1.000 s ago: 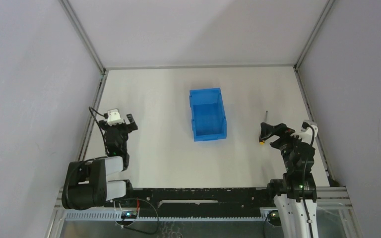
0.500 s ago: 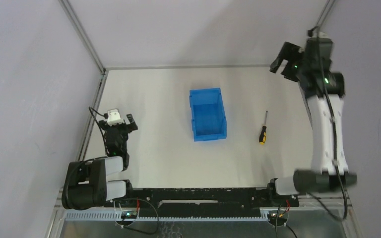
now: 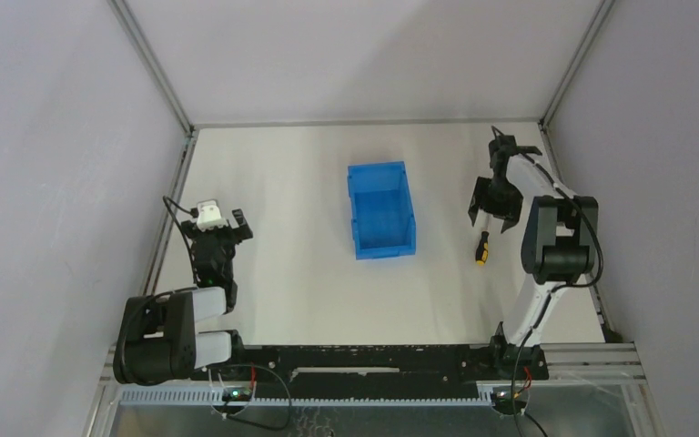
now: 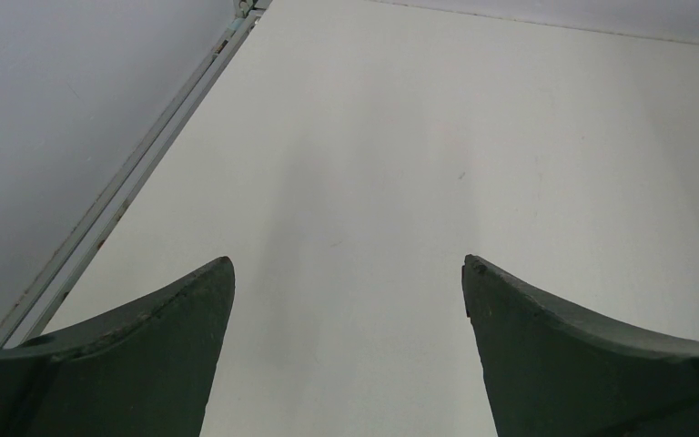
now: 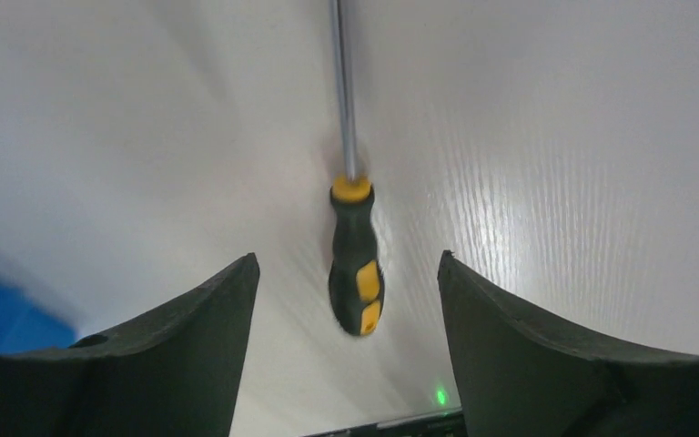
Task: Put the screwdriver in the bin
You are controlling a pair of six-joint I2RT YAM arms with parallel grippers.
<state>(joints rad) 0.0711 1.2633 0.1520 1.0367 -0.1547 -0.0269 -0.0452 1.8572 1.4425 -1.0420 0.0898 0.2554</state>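
We see the screwdriver lying flat on the white worktop, to the right of the blue bin and apart from it, its shaft pointing toward the far edge. Our right tool hangs just over it. Its fingers are spread to either side of the black and yellow handle and, in the wrist view, touch neither side. Our left tool sits near the worktop's left rail, well apart from the bin, its fingers likewise spread over bare worktop.
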